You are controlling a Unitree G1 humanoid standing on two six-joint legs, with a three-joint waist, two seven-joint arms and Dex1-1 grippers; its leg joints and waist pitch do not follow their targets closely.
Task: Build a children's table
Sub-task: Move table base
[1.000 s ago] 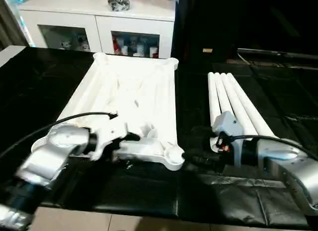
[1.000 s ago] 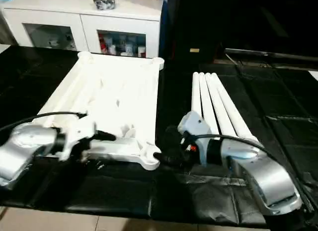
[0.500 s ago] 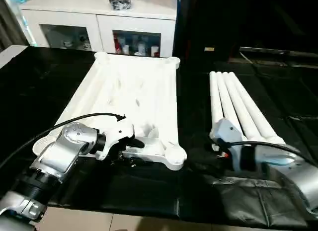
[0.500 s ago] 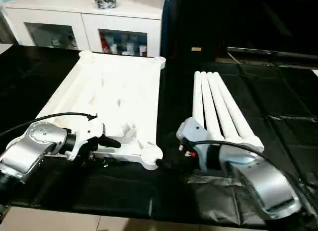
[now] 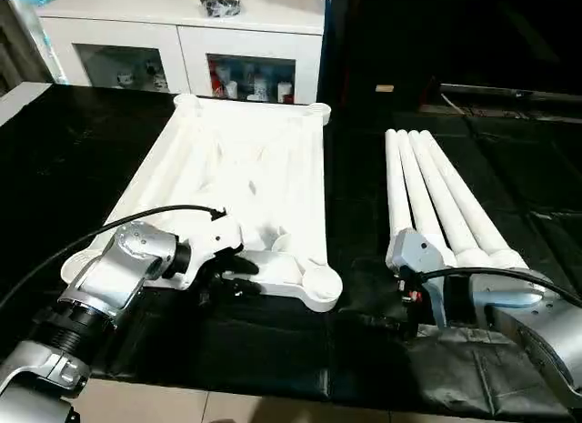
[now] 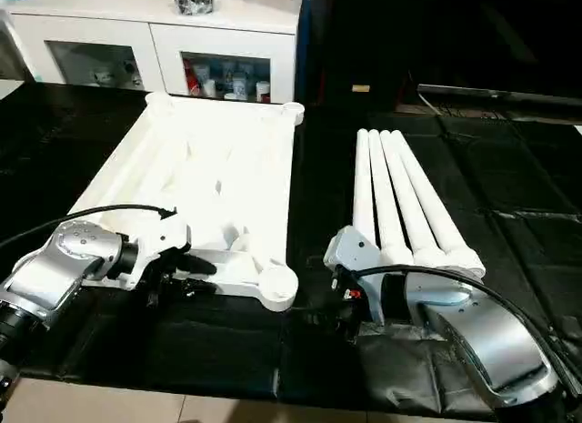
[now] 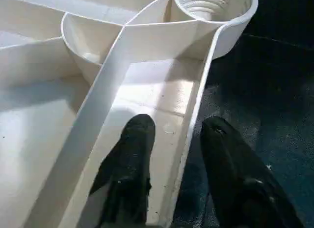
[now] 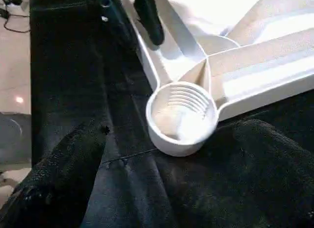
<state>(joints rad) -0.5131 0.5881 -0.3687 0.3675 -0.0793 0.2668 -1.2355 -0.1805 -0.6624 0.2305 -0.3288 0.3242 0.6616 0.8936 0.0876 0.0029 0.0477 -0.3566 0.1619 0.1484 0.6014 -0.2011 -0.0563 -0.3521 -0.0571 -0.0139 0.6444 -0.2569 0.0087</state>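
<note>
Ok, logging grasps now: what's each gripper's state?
Left gripper: fingers astride the tabletop's rim, grip not confirmed.
Right gripper: open, holding nothing.

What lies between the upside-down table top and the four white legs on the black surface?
Nothing: between the table top and the four legs lies a bare strip of the black surface, as the left eye view shows.

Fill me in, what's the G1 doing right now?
Table assembly, no legs fitted yet. The tabletop lies underside up on the black mat. The left gripper straddles its near edge rim, one finger inside, one outside. The right gripper hovers open above the mat beside the near corner socket. Four legs lie together to the right.
</note>
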